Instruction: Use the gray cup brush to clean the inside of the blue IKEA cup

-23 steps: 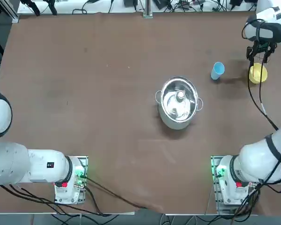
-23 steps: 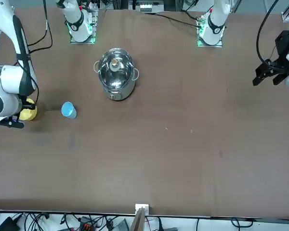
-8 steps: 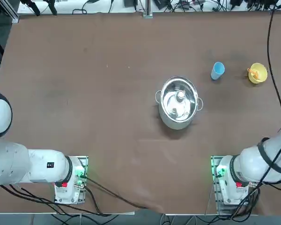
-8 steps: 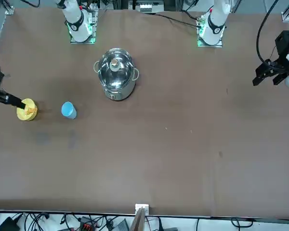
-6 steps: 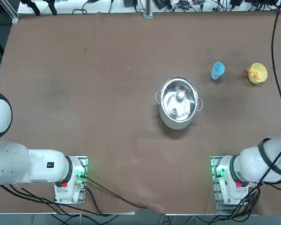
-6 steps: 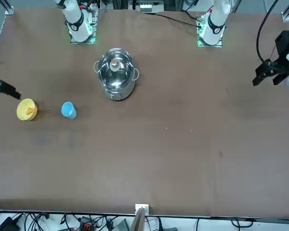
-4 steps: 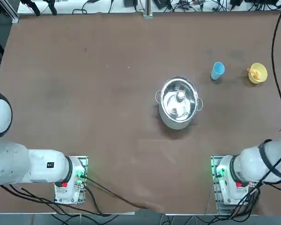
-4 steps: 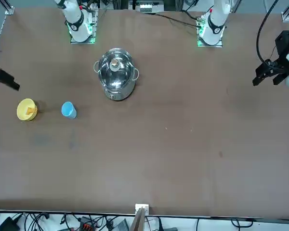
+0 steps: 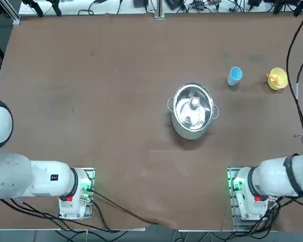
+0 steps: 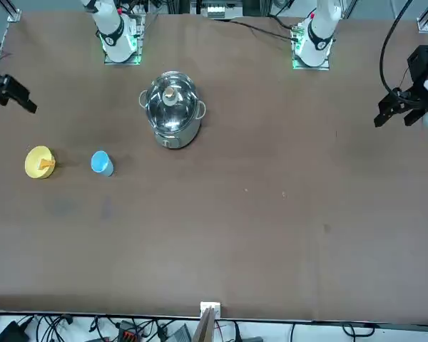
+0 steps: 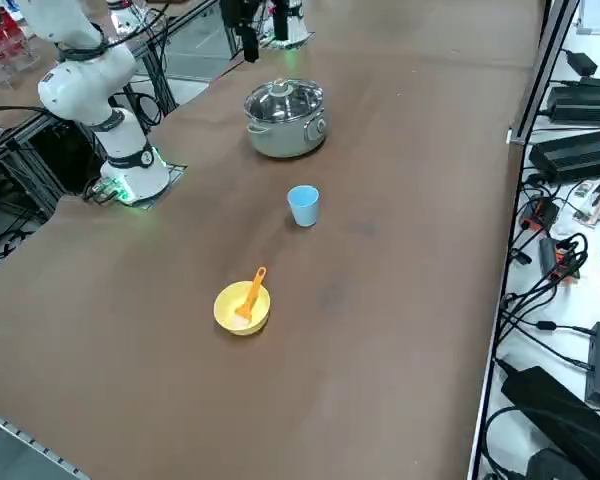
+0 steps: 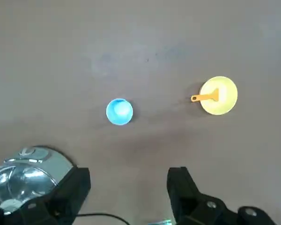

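Note:
The blue IKEA cup (image 9: pixel 235 75) (image 10: pixel 101 162) (image 11: pixel 303 205) (image 12: pixel 119 111) stands upright on the brown table, mouth up. Beside it, toward the table's right edge, stands a yellow cup (image 9: pixel 278 79) (image 10: pixel 40 162) (image 11: pixel 242 307) (image 12: pixel 220 96). The gray cup brush (image 11: pixel 251 292) (image 12: pixel 204 97), showing as an orange stick, leans inside the yellow cup with its handle over the rim. My right gripper (image 12: pixel 129 185) (image 10: pixel 21 102) hangs high above the table, well apart from both cups. It is open, with nothing between its fingers.
A lidded steel pot (image 9: pixel 193 110) (image 10: pixel 172 108) (image 11: pixel 285 118) (image 12: pixel 23 168) stands mid-table, left of the blue cup in the top view. The table's right edge runs close beyond the yellow cup. Cables and boxes (image 11: pixel 570 150) lie past the far edge.
My right gripper has lifted away from the yellow cup and drawn back toward my base side, staying open. Brush and both cups have not moved.

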### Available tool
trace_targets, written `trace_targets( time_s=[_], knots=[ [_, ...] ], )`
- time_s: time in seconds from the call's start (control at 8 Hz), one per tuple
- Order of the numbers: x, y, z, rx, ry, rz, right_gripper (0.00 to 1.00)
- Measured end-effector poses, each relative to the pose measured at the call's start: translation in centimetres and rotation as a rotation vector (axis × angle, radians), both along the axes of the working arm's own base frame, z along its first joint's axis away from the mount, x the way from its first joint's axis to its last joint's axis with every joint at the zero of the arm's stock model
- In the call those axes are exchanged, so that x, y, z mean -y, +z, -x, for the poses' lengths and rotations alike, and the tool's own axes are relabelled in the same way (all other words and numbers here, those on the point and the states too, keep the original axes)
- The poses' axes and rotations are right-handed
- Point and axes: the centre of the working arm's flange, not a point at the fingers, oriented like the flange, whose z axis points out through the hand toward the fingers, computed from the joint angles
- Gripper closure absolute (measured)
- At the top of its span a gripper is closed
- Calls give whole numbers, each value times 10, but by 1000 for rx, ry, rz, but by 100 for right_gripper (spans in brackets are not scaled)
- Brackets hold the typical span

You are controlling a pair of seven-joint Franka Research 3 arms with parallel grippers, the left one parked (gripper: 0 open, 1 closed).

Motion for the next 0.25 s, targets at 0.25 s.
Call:
trace_targets(
  time_s=[0.25],
  knots=[
    [-5,7,11,12,10,0,0]
  ],
)
